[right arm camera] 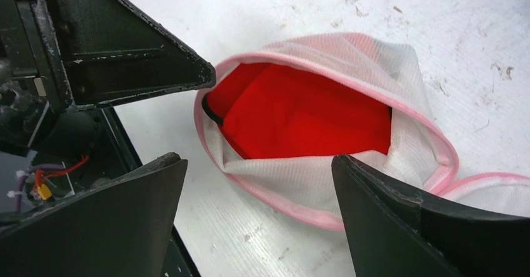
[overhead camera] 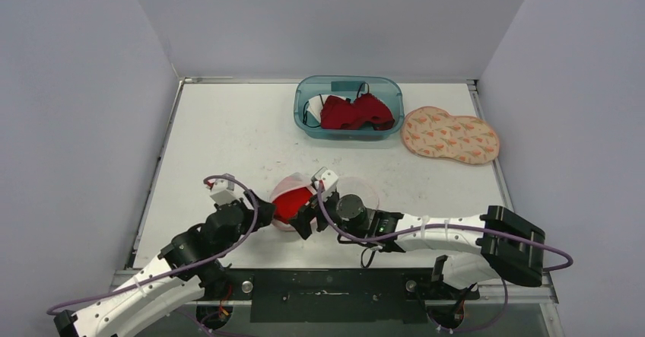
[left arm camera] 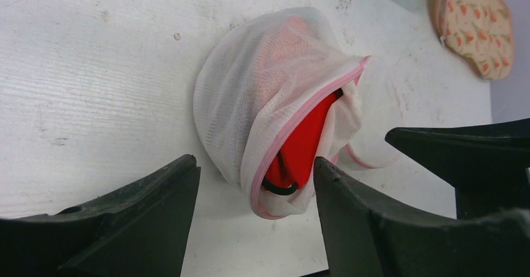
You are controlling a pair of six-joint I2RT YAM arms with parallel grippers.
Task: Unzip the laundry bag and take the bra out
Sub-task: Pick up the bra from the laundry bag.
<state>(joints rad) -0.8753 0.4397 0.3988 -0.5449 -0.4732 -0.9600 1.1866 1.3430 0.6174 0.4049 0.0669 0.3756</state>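
The white mesh laundry bag [left arm camera: 250, 83] with pink zipper trim lies on the table, its zipper parted. The red bra [left arm camera: 306, 139] with a black strap shows through the gap. From the right wrist the bag [right arm camera: 375, 58] gapes wide over the bra [right arm camera: 300, 114]. My left gripper [left arm camera: 255, 164] is open, its fingers on either side of the bag's near end without closing on it. My right gripper [right arm camera: 257, 161] is open over the bag's lower rim, holding nothing. From above, both grippers, left [overhead camera: 266, 214] and right [overhead camera: 308, 214], flank the bra [overhead camera: 291, 200].
A teal bin [overhead camera: 304, 116] with red garments stands at the back centre. A peach patterned pouch [overhead camera: 449, 134] lies to its right. The table's near edge and a black rail [overhead camera: 327, 284] run on the near side of the grippers. Grey walls enclose the table.
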